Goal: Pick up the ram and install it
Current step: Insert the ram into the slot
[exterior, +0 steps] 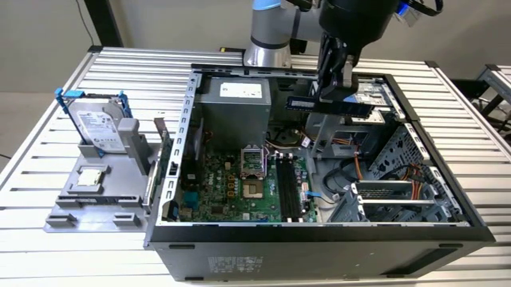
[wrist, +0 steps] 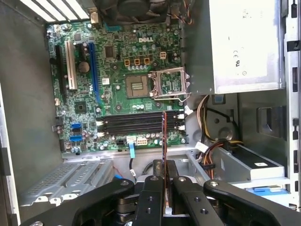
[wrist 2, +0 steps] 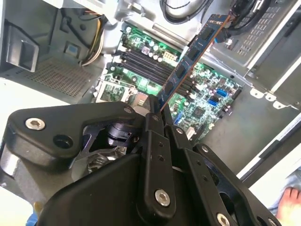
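Note:
The ram (exterior: 329, 106) is a thin bluish-green stick with black chips, and my gripper (exterior: 334, 97) is shut on it. It hangs level above the open computer case, over the back right part in the exterior view. In the second wrist view the ram (wrist 2: 190, 56) sticks out from between the fingertips of the gripper (wrist 2: 157, 112) over the motherboard. In the first wrist view the ram (wrist: 164, 136) shows edge-on, lying crosswise over the black memory slots (wrist: 136, 125), with the gripper (wrist: 165, 165) at its near end. The same slots (exterior: 291, 188) lie well below the stick and hold nothing.
The case (exterior: 183, 149) lies open on a slatted table. Inside it are the power supply (exterior: 236, 104), the CPU socket (exterior: 254, 161), cables (exterior: 343, 173) and a drive cage (exterior: 399, 191). A grey fixture (exterior: 96, 203) on the exterior view's left holds a blue-framed hard drive (exterior: 100, 122) and a small square chip (exterior: 90, 177).

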{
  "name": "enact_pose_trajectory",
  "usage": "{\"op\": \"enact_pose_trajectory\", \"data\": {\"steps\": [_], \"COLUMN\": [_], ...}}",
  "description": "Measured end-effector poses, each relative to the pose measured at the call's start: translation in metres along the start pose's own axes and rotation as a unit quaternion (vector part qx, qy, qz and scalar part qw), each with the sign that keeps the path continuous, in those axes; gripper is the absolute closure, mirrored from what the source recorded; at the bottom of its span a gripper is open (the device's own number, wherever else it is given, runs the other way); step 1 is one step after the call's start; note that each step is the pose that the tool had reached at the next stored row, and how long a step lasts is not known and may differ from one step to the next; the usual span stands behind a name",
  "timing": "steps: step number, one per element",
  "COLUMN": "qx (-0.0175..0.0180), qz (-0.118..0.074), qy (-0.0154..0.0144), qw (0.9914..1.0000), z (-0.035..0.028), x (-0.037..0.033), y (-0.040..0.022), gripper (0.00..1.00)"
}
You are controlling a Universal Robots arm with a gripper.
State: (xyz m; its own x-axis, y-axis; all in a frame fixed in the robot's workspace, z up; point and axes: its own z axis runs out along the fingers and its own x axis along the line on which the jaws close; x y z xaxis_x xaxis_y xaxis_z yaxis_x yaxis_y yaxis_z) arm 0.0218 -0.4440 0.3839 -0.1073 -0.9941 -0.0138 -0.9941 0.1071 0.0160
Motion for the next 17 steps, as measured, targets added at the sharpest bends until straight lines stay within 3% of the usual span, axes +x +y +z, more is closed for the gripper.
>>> {"op": "enact_pose_trajectory", "data": {"steps": [17], "qx": [-0.0027], "qz": [-0.001], "qy": [0.0027], "qw": [0.99999], "z": [0.0000], "x": [0.0000], "y": [0.0001], "gripper": [1.00]}}
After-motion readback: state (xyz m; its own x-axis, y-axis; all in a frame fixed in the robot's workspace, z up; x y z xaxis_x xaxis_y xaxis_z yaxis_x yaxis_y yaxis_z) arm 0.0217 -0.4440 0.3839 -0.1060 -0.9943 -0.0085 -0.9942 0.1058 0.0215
